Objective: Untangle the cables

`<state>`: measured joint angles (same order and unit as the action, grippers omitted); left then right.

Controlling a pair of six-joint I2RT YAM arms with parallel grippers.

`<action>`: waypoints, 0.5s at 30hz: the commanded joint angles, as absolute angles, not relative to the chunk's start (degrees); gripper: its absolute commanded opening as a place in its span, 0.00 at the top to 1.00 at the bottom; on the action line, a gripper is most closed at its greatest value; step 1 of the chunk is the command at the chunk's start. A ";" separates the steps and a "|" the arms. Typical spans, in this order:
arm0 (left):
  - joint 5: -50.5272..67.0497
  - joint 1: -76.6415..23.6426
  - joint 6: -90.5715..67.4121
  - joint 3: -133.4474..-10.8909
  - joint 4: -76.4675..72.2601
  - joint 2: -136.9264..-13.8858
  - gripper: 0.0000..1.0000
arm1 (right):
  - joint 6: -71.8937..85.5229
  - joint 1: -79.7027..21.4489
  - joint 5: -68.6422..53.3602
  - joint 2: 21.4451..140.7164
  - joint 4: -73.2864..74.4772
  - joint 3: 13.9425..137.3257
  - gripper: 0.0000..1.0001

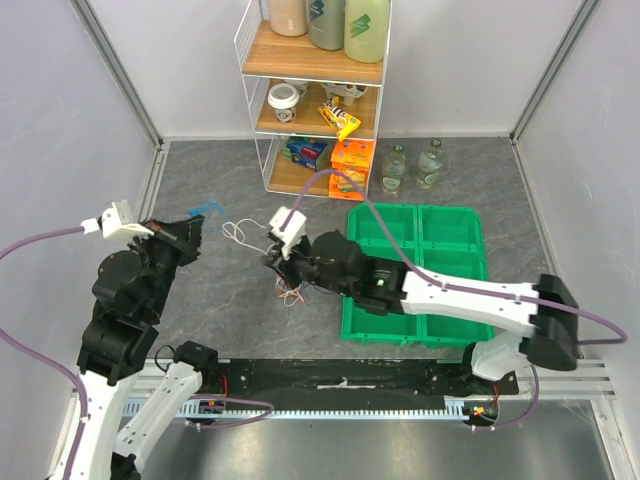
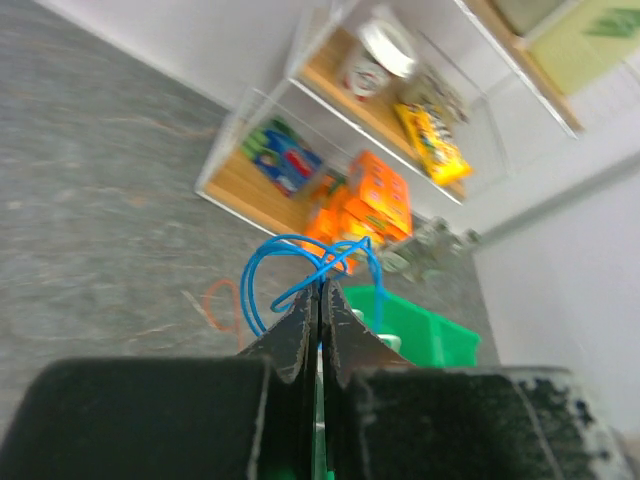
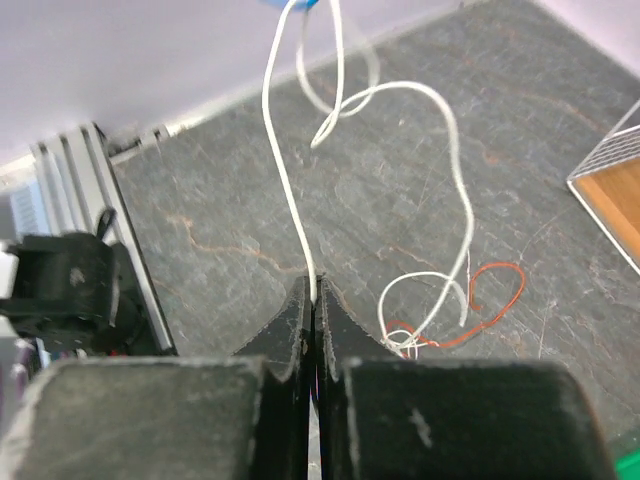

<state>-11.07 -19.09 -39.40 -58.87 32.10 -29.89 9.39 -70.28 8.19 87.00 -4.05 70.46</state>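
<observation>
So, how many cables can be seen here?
3: a blue cable pinched in the left claw, a white cable pinched in the right claw, a red cable lying on the table. More may be hidden.

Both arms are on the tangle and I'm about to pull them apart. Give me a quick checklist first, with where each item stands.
1. Left gripper shut on the blue cable: ok, blue loops come out past the closed tips.
2. Right gripper shut on the white cable: ok, one strand leaves the closed tips.
3. White cable free of the red cable: cannot tell; they cross on the table beside the right gripper.
4. White cable free of the blue cable: cannot tell; the held strand runs up to something blue at the frame's edge.
5. Grippers apart from each other: ok in the top view.
</observation>
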 commanded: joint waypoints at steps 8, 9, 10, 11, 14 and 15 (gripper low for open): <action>-27.25 -18.90 -37.35 -44.49 33.22 -24.17 0.98 | 22.58 -67.68 11.96 72.95 -15.99 73.82 1.00; -26.81 -18.90 -38.14 -42.91 33.22 -24.08 0.98 | 23.02 -67.59 11.61 73.21 -16.52 75.13 1.00; -26.37 -18.81 -38.58 -41.15 33.31 -24.08 0.98 | 23.38 -67.41 11.08 73.39 -17.22 76.54 1.00; -26.11 -18.81 -39.28 -39.74 33.40 -24.08 0.99 | 23.90 -67.15 10.55 73.65 -17.75 77.68 1.00; -24.97 -18.90 -41.48 -35.34 33.05 -24.26 0.98 | 26.09 -66.19 9.85 74.88 -19.94 80.94 1.00; -24.44 -18.81 -42.09 -33.85 32.44 -24.34 0.98 | 27.67 -65.57 8.97 75.40 -21.08 81.82 1.00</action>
<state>-24.82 -19.09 -38.39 -37.71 33.52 -24.25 22.41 -66.83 11.05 74.26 -13.82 76.27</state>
